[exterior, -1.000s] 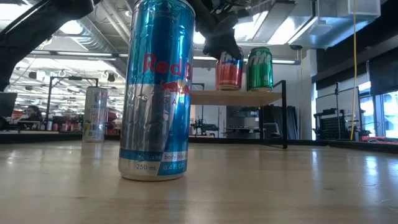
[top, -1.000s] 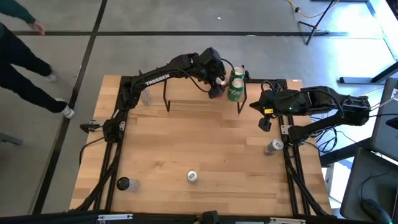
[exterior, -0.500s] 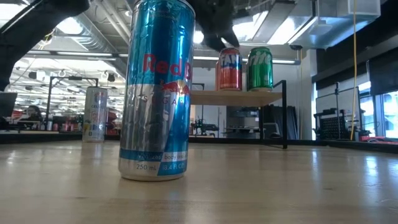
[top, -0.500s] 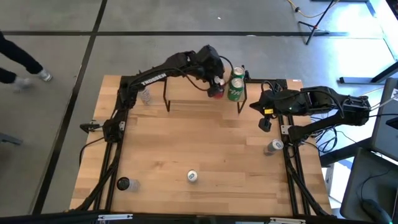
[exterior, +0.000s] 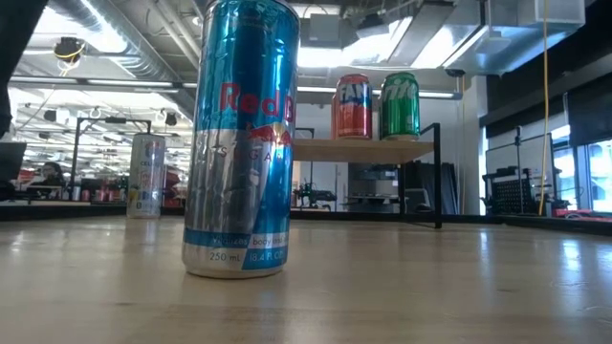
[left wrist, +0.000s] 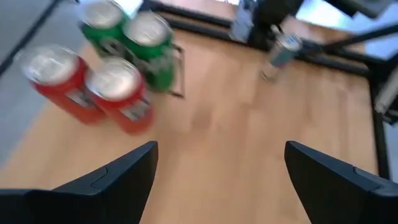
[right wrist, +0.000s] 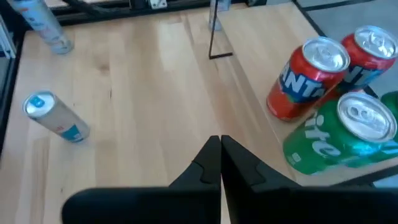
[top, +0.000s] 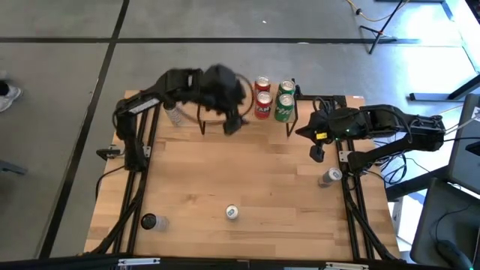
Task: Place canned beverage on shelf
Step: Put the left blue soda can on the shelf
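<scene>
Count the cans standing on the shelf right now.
4, clustered at the right end of the shelf: back red can, front red can, back green can, front green can. None appears hidden.

Two red cylindrical cans with silver tops (left wrist: 115, 93) are seen standing side by side, touching, on a light wooden plank surface (left wrist: 249, 143). Just beside them two green cylindrical cans with silver tops (left wrist: 146, 50) are set, also close together. A thin black metal leg (left wrist: 181, 71) is seen next to the green pair. Farther off, a slim silver and blue can (left wrist: 283, 53) is seen upright near black rails. The left gripper (left wrist: 217, 174) is shown with its two dark fingers (left wrist: 118, 177) held wide apart, nothing between them.
</scene>
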`<state>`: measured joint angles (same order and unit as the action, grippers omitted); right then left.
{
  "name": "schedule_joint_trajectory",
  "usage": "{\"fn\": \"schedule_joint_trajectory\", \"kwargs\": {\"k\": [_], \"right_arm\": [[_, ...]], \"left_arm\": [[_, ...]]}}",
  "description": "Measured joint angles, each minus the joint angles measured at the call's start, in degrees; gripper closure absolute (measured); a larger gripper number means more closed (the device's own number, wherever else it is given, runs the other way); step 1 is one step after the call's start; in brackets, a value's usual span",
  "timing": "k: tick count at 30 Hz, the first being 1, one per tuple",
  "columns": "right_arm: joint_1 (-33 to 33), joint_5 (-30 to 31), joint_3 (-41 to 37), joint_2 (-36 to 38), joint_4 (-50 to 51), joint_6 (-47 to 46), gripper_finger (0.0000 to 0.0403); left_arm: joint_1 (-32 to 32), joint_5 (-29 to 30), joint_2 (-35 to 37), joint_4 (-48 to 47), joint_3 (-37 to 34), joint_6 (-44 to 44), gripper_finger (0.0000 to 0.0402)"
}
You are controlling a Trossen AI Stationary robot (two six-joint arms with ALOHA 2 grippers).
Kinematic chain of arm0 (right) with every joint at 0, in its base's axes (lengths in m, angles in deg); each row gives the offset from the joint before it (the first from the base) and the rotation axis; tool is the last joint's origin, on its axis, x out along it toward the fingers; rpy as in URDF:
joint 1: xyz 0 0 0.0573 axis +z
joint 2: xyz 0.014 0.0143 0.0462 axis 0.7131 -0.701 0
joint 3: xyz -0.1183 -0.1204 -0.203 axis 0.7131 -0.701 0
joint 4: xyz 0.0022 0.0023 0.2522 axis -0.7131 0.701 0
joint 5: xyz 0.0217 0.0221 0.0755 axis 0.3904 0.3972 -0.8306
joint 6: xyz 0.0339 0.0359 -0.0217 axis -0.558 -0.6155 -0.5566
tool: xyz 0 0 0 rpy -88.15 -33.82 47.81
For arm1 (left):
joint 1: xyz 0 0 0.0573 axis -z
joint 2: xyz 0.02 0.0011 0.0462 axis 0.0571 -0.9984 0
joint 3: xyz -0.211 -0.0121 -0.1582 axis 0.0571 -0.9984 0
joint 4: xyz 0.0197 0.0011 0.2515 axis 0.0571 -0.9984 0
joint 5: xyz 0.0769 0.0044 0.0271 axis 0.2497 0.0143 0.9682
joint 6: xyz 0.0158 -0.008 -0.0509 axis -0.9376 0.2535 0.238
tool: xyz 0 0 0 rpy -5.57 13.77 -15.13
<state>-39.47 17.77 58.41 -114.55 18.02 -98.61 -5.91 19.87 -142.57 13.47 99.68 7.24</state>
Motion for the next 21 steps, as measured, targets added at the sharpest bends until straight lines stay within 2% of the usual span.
{"fn": "schedule_joint_trajectory", "kwargs": {"k": [3, 6, 11, 15, 18, 21], "right_arm": [[0.0, -3.3, 0.0, -1.1, -1.9, 0.3, 0.0389], [0.0, -6.7, 0.0, -2.9, -4.1, 1.1, 0.0351], [0.0, -12.5, 0.0, -6.9, -9.0, 0.9, 0.0248], [0.0, -14.5, 0.0, -10.6, -15.9, -1.5, 0.0156], [1.1, -17.2, 0.0, -13.6, -21.0, -3.3, 0.0090], [3.0, -18.7, 0.0, -16.5, -25.9, -5.0, 0.0040]], "left_arm": [[5.8, 2.3, 0.7, -3.3, -0.1, 3.4, 0.0065], [12.0, 4.0, 1.1, -4.8, 0.0, 5.4, 0.0065], [20.1, 8.0, 1.1, -6.7, 0.0, 10.1, 0.0065], [25.8, 13.2, 1.1, -11.1, 0.0, 13.3, 0.0065], [29.6, 13.7, 1.2, -14.5, 0.0, 15.9, 0.0065], [33.7, 14.9, 2.0, -16.6, -0.1, 18.3, 0.0065]]}}
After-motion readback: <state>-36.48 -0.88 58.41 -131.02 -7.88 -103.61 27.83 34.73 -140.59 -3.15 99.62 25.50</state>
